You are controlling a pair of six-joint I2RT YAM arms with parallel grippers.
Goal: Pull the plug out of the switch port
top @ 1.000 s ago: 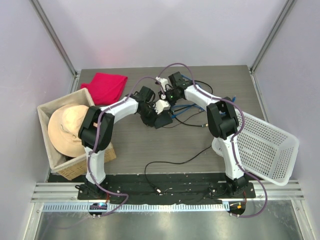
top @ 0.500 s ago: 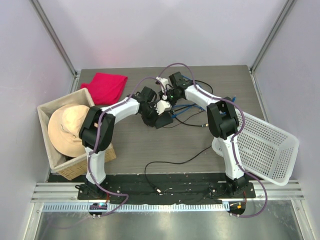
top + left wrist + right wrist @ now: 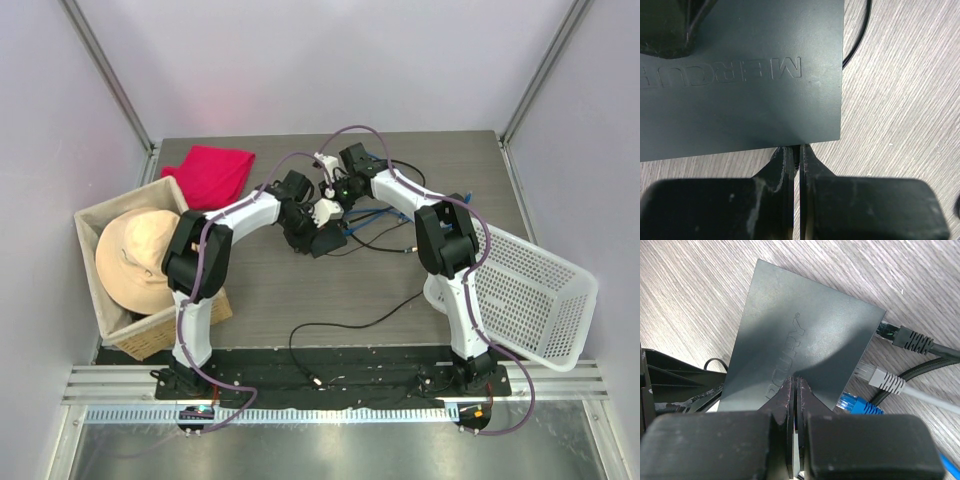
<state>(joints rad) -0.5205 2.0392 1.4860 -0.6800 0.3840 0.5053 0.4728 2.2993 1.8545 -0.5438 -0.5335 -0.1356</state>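
Two arms meet over the switch, which lies flat on the wood-grain table, near its middle and towards the far side. In the left wrist view we see the left gripper with its fingers pressed together and nothing between them. The tips sit at the near edge of the switch, close to one corner of its matte top with the embossed lettering. We cannot tell whether they touch it. A thin black cable curves on the table just past that corner.

In the right wrist view we see the right gripper likewise closed on nothing, its tips over the top face of the switch. Along the socket edge, three leads meet the box side by side: a black plug, a grey plug with a clear tip, and a blue plug. All three are well apart from the closed tips.

From above we note a red cloth at the far left of the table and a wicker box holding a straw hat at the left edge. A white perforated basket is tilted at the right edge, and a loose black wire lies on the near part of the table
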